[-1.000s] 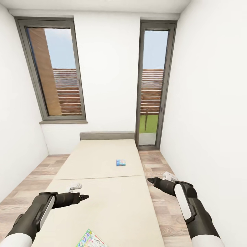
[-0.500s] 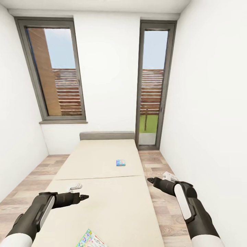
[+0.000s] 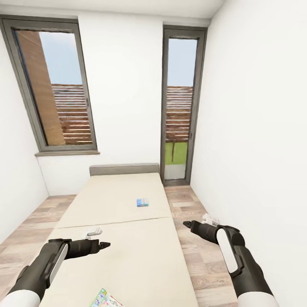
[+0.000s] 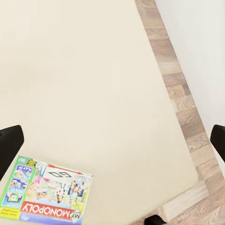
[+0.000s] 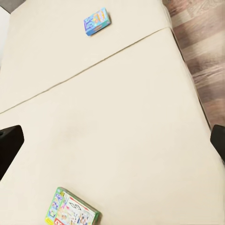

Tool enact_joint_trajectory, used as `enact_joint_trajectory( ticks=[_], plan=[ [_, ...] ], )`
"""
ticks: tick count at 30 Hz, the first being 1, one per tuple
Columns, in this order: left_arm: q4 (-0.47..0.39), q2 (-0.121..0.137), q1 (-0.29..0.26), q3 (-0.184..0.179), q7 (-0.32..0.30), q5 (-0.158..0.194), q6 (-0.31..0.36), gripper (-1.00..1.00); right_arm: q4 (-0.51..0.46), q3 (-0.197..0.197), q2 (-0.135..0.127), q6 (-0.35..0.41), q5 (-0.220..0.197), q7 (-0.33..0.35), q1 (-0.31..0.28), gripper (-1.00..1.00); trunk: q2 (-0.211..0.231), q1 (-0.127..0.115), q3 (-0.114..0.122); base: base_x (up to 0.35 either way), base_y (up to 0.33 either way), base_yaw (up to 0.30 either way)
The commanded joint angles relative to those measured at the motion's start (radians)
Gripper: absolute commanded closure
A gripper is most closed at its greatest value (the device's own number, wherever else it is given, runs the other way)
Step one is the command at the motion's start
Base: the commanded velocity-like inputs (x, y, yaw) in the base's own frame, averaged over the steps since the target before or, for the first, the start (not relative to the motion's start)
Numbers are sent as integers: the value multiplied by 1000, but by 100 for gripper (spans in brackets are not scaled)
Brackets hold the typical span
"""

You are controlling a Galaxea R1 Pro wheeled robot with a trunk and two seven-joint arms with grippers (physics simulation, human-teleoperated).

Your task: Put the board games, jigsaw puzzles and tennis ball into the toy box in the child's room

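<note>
A long cream bed (image 3: 128, 256) runs away from me toward a grey headboard. A small blue board game (image 3: 143, 202) lies on its far section, also in the right wrist view as the blue box (image 5: 97, 21). A longer yellow-green Monopoly board game (image 3: 105, 299) lies at the near end, clear in the left wrist view (image 4: 47, 194) and seen by the right wrist (image 5: 72, 208). My left gripper (image 3: 104, 244) hovers open over the bed's near left part. Open too, my right gripper (image 3: 186, 223) hangs above the bed's right edge. Both are empty. The table and toy box are out of view.
Wood-plank floor (image 3: 192, 256) runs in narrow strips on both sides of the bed. A white wall (image 3: 264, 149) stands close on the right. Two tall grey-framed windows (image 3: 53, 85) sit in the far wall behind the headboard (image 3: 123, 169).
The whole picture has slid left, so the camera has moved or turned rightward. Both arms hold the same pose, and the board games lie where they were on the bed.
</note>
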Motion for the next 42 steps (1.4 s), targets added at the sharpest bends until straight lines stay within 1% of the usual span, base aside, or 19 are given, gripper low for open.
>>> enact_joint_trajectory(
  ticks=[1, 24, 42],
  plan=[
    [-1, 0, 0, 2, -4, 0, 7, -100, -1, -3, 1, 5, 2, 4, 0, -100, -1, 0, -1, 0, 0, -41],
    [-1, -1, 0, 2, -4, -3, 7, -100, 3, -2, 1, 4, 4, 3, -1, -100, -1, 0, -37, 0, 33, -1],
    [-1, -2, 0, 1, -4, -6, 7, -100, 3, -1, 2, 3, 4, 3, -1, -100, -1, 0, -65, 0, -1, 134]
  ],
)
